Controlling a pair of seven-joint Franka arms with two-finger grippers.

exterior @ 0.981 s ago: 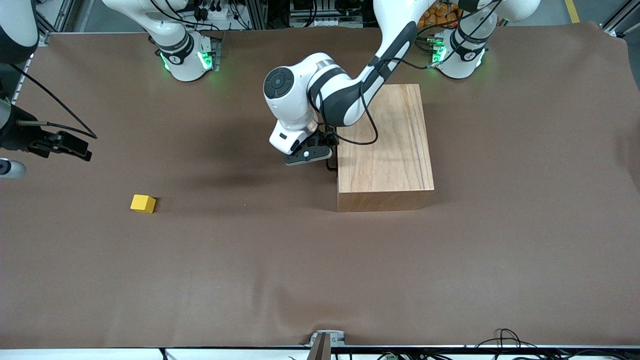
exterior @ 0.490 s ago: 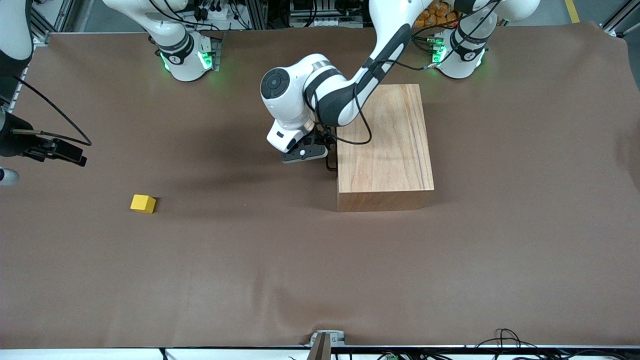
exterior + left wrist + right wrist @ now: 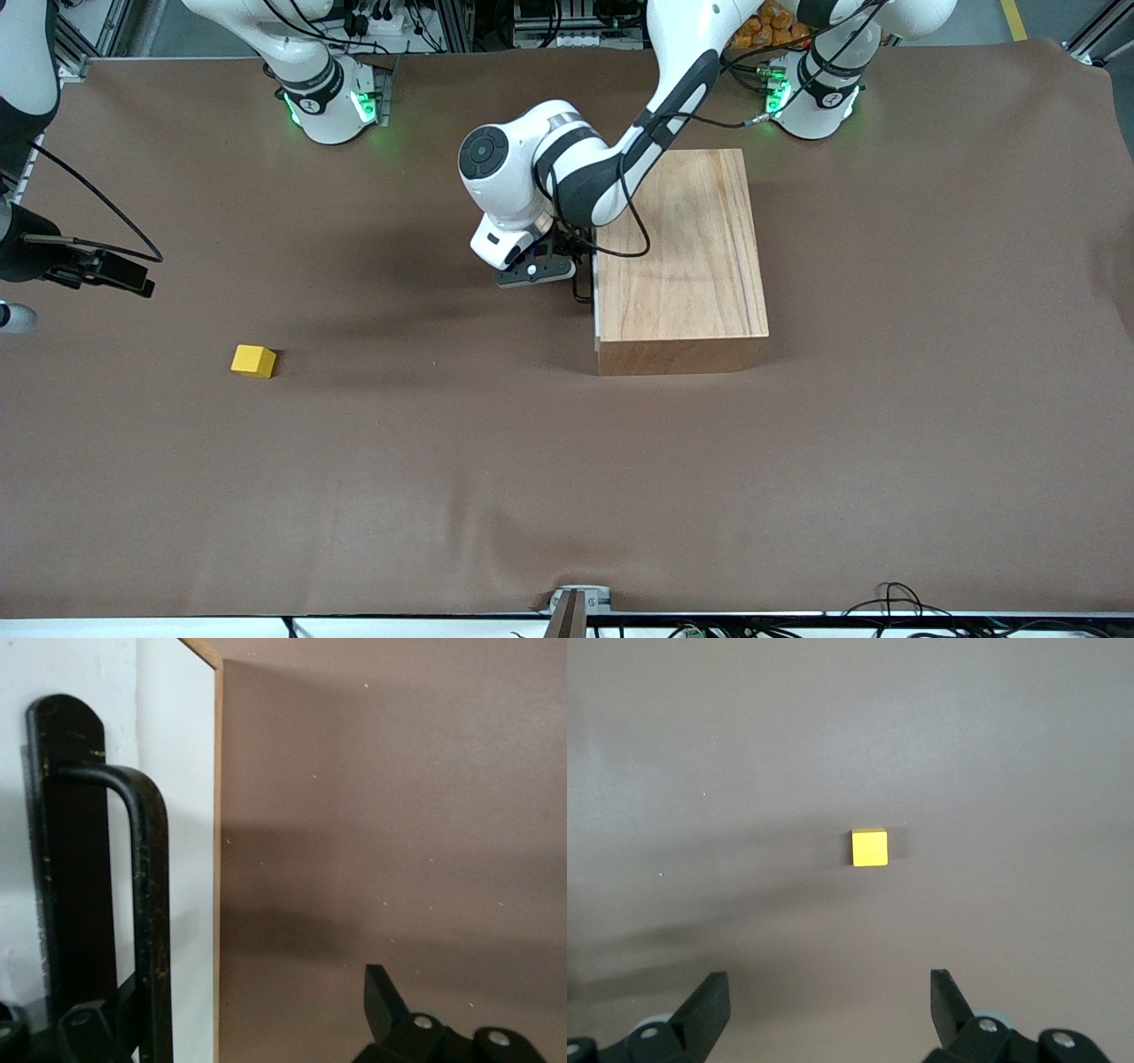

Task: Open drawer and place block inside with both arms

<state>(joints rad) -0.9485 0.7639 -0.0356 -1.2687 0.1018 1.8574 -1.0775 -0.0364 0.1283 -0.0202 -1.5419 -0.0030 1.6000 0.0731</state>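
The left end effector (image 3: 580, 282) has its fingers spread around the drawer (image 3: 595, 301) handle (image 3: 142, 904), so the pull goes toward the right arm's tabletop edge. The right end effector (image 3: 824, 1005) hangs open above the block (image 3: 253, 361).

The block (image 3: 253, 361) is ringed by bare cloth (image 3: 425, 461), while the drawer (image 3: 596, 301) front is crowded by the left gripper (image 3: 567, 275).

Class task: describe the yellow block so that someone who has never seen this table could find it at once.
Start at the big wooden box on the brown table. Go toward the right arm's end, slightly nearer the front camera, to the block: a small bright yellow cube, alone on bare cloth.
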